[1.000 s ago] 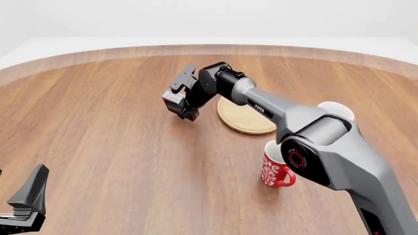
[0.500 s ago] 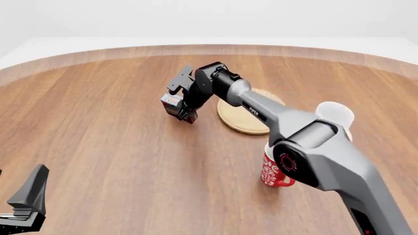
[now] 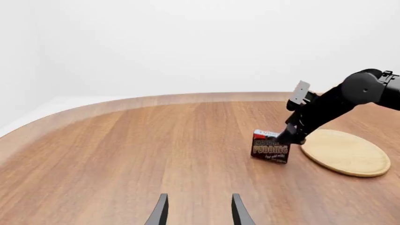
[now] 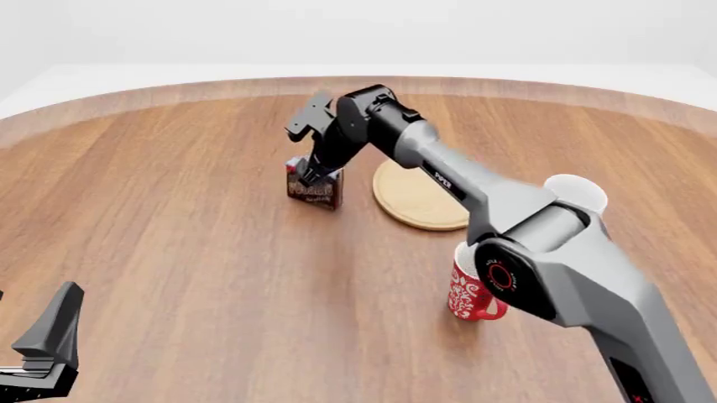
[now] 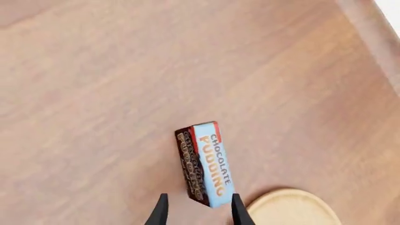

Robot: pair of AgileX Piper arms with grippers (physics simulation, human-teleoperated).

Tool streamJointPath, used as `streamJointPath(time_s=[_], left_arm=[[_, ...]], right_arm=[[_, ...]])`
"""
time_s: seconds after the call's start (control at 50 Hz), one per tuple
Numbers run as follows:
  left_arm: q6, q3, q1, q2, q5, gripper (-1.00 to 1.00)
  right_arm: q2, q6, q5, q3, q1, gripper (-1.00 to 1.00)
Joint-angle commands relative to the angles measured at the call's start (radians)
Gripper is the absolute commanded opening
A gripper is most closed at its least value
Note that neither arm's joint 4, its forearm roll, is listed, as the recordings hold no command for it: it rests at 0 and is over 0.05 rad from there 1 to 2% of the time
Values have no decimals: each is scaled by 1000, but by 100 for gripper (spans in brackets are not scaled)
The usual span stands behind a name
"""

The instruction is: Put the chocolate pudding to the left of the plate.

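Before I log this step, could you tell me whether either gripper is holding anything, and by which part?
Nothing is held: the right gripper is open above the chocolate pudding, which stands on the table; the left gripper is open too.

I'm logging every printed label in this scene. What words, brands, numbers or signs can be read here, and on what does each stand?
"CHOCOLATE PUDDING": on the light blue top of the chocolate pudding, clear in the right wrist view.
"PUDDING": on the carton's dark brown front, in the left wrist view; the smaller lines around it are too small to read.
White lettering on the right arm's grey link: too small to read.
The red mug bears only a white pattern, no text.
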Motion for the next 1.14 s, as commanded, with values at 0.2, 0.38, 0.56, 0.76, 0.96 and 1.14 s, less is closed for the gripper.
streamJointPath(time_s=[0.2, 0.38, 0.56, 0.76, 0.96, 1.14], left_arm=[[0, 0, 0, 0, 0, 100], [0, 0, 0, 0, 0, 100], [0, 0, 0, 0, 0, 100], [0, 0, 0, 0, 0, 100], [0, 0, 0, 0, 0, 100], [0, 0, 0, 0, 0, 100]], right_arm=[[-102, 6, -62, 127, -12, 100], [-160, 13, -98, 213, -7, 100], [-248, 29, -157, 340, 6, 100], [-423, 113, -350, 619, 59, 100], [-578, 164, -524, 836, 100, 100], [-660, 214, -601, 943, 131, 100]])
